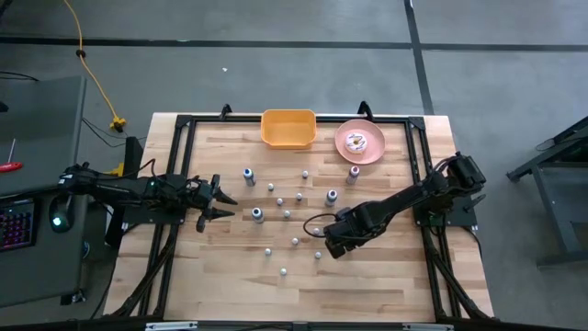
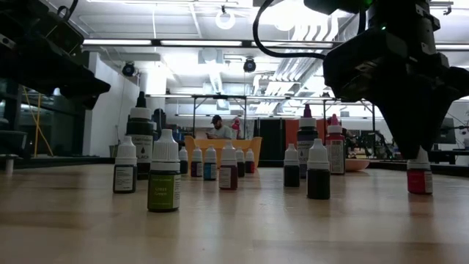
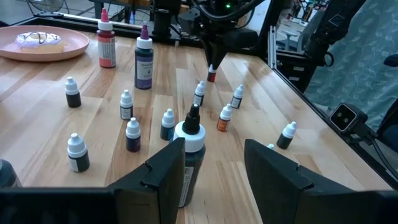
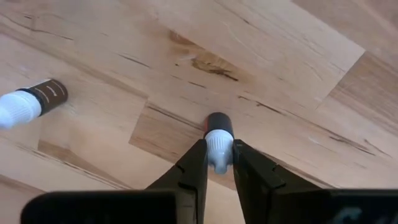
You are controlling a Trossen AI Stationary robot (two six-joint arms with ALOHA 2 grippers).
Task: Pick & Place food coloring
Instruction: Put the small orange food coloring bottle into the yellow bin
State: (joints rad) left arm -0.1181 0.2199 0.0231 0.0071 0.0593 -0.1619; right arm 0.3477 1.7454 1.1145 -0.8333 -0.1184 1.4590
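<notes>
Low and right of centre in the high view, the right gripper (image 4: 219, 163) pinches the white ribbed cap of a small red bottle (image 4: 218, 140) standing on planked wood table (image 1: 386, 294). The left gripper (image 3: 214, 168) waits mid-left, fingers apart.

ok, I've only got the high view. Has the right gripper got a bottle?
Observer: Yes. In the right wrist view the right gripper pinches a small bottle by its white cap.
Operator: Lifted?
Observer: No. The low view shows it upright with its base on the table. It has a red label.
Operator: Left arm?
Observer: The left gripper is open, and a black-tipped bottle stands just ahead of it.
</notes>
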